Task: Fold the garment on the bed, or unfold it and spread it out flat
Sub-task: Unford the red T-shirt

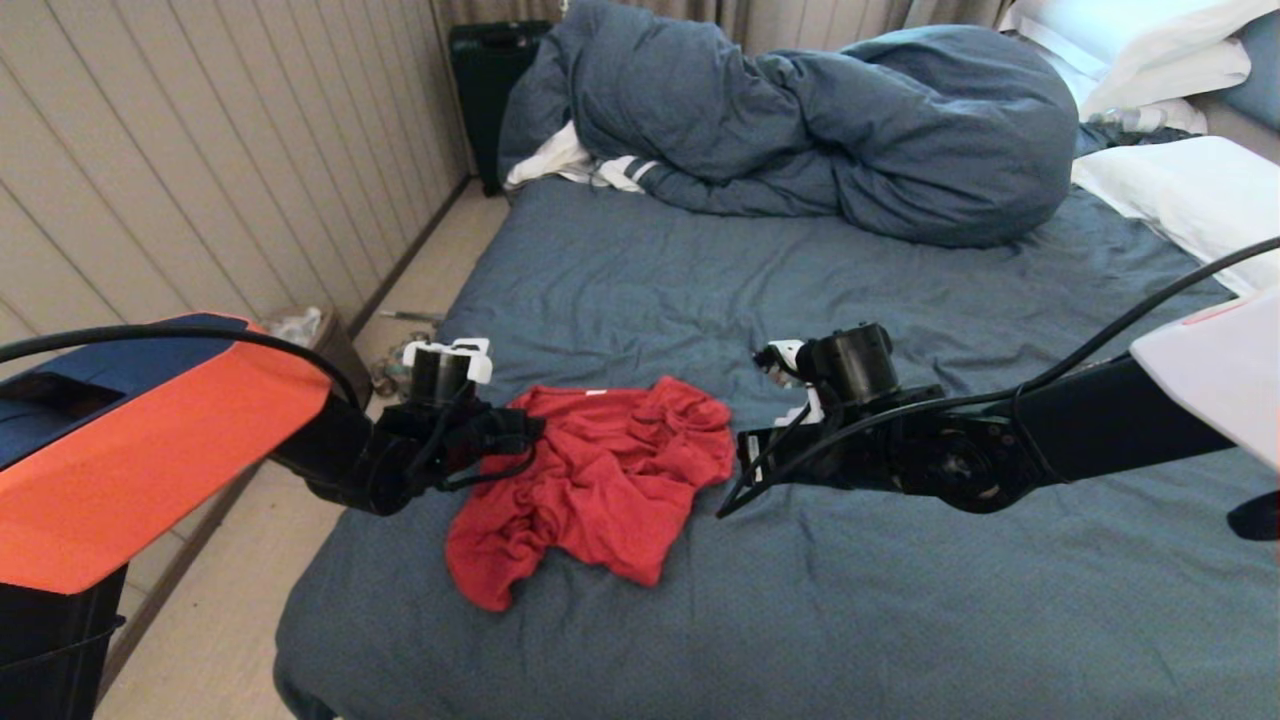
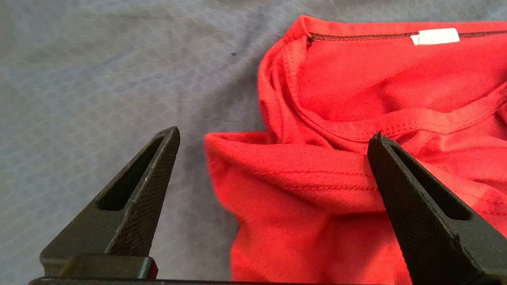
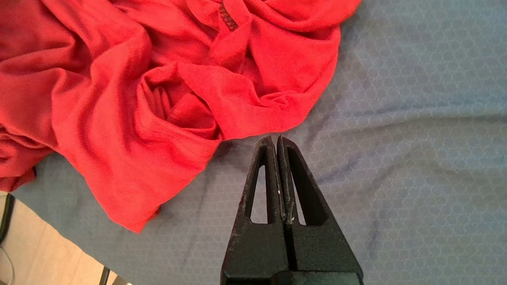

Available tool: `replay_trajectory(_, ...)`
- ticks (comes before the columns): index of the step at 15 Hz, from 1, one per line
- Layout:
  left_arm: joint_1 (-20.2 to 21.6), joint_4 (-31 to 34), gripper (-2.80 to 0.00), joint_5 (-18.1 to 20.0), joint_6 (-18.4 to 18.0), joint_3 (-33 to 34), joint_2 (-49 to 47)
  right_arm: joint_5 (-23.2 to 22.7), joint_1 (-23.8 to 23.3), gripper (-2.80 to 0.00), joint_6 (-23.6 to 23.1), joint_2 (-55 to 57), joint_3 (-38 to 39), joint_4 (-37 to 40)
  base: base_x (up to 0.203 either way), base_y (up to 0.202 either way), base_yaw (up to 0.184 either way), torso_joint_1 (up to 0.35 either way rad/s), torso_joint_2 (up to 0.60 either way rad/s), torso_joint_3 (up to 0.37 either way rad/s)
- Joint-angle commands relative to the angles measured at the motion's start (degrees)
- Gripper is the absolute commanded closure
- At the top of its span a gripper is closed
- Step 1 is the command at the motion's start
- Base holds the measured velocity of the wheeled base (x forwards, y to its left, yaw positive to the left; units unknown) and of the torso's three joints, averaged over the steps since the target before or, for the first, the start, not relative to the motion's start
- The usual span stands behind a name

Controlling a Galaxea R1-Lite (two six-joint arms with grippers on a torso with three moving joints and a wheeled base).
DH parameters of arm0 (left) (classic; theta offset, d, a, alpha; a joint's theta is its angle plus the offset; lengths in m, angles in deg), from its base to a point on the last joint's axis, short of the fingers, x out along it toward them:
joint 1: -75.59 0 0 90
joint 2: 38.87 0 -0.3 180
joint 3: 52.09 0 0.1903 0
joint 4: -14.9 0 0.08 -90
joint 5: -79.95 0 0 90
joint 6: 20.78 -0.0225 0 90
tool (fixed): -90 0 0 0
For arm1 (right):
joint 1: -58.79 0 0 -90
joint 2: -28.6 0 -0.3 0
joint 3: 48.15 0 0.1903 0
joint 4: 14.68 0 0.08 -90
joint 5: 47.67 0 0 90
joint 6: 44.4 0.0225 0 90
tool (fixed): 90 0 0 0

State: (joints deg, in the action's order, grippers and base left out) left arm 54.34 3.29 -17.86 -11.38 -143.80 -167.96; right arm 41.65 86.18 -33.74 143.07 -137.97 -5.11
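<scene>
Left gripper (image 2: 273, 136) is spread wide with nothing between its black wedge-shaped fingers, straddling a folded edge of the crumpled red cotton T-shirt (image 1: 600, 480) near the collar (white neck label (image 2: 435, 36) showing), probably lined up to pinch that edge for spreading. Shirt lies bunched on the wrinkled dark blue-grey sheet of the bed (image 1: 900, 600), near its left edge, print not visible. Left arm reaches in low from the shirt's left side. Right gripper (image 3: 276, 138) is clenched on nothing, tips just beside the shirt's opposite hem; that arm stretches level across the sheet, seemingly waiting.
</scene>
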Motion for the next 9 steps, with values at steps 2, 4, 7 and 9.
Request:
replay_trajectory(2,0.06,-0.2,0.0,-0.1,0.09,-0.3,-0.99,-0.02,-0.06,0.0,0.06,0.32,-0.08,-0.09,0.0,0.0,0.0,0.0,0.0,0.0)
replay_trajectory(4,0.02,-0.24,0.0,-0.1,0.09,-0.03,-0.03,-0.02,-0.06,0.0,0.06,0.32,-0.26,-0.09,0.0,0.0,0.0,0.0,0.0,0.0)
replay_trajectory(7,-0.02,-0.76,0.0,-0.1,0.19,2.53,2.26,-0.02,-0.06,0.0,0.06,0.23,-0.26,-0.09,0.0,0.0,0.0,0.0,0.0,0.0)
replay_trajectory(9,-0.13,-0.87,0.0,-0.1,0.25,4.91,5.22,-0.02,-0.06,0.0,0.1,0.23,-0.26,-0.09,0.0,0.0,0.0,0.0,0.0,0.0)
